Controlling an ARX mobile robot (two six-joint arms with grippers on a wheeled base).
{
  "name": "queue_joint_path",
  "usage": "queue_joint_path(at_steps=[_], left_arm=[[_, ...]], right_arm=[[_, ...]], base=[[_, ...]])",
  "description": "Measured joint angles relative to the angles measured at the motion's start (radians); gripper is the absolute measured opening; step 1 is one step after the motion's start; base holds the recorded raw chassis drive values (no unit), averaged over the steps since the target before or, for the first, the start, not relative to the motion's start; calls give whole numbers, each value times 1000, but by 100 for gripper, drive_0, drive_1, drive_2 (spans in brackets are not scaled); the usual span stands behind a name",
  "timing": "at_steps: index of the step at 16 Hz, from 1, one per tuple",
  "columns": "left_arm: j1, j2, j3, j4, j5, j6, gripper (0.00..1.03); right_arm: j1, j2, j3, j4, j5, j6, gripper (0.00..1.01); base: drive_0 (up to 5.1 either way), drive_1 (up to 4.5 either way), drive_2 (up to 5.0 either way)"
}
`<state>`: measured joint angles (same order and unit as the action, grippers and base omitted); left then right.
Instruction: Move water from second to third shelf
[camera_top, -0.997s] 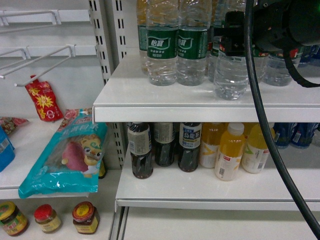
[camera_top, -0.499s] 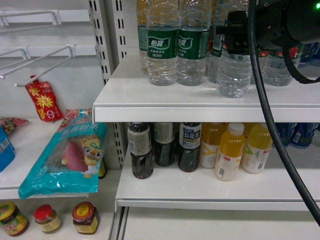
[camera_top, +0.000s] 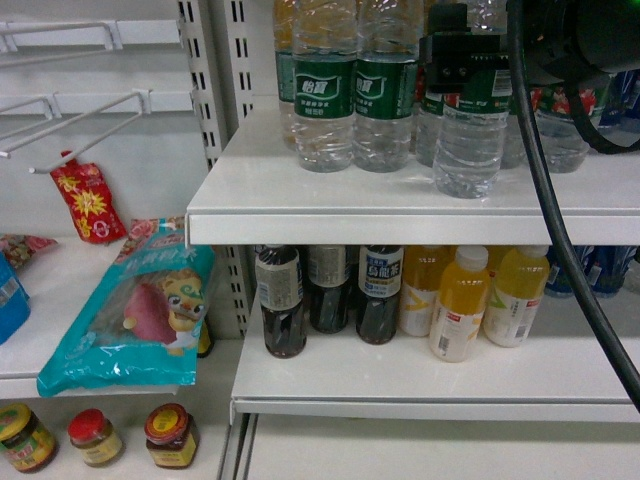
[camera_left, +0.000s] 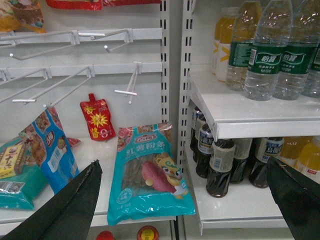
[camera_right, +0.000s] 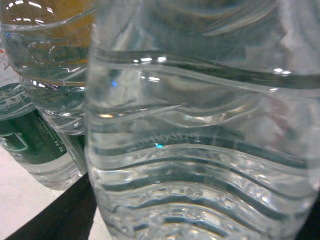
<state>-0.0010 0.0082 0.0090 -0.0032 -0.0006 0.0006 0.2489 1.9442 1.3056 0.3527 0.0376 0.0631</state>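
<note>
My right gripper (camera_top: 466, 60) is shut on a clear ribbed water bottle (camera_top: 470, 140) above its green label. The bottle's base is level with the upper white shelf (camera_top: 300, 200), near the front edge. In the right wrist view the bottle (camera_right: 200, 130) fills the frame, with a dark finger (camera_right: 60, 215) at its lower left. More green-labelled water bottles (camera_top: 325, 90) stand to its left and behind it. My left gripper (camera_left: 185, 200) hangs open in front of the shelving with nothing between its fingers.
The shelf below holds dark drink bottles (camera_top: 280, 300) and orange juice bottles (camera_top: 460, 305). A teal snack bag (camera_top: 140, 310), a red pouch (camera_top: 88, 200), wire hooks (camera_top: 80, 120) and jars (camera_top: 95, 435) fill the left bay. A black cable (camera_top: 560, 250) crosses the right side.
My right gripper has shifted slightly right and up in the head view, leaving the water bottle on the shelf. The left arm has not moved.
</note>
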Motion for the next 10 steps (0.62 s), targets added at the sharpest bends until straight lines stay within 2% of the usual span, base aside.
queue_joint_path(at_steps=[1,2,8,10], left_arm=[[0,0,0,0,0,0,98],[0,0,0,0,0,0,98],[0,0,0,0,0,0,98],[0,0,0,0,0,0,98]], right_arm=[[0,0,0,-2,0,3,100],[-1,0,0,-10,0,9,97],[-21,-80,-22,-67,-30,44,98],[-27,-122,-63,-84,-30,34,98]], base=[[0,0,0],[0,0,0],[0,0,0],[0,0,0]])
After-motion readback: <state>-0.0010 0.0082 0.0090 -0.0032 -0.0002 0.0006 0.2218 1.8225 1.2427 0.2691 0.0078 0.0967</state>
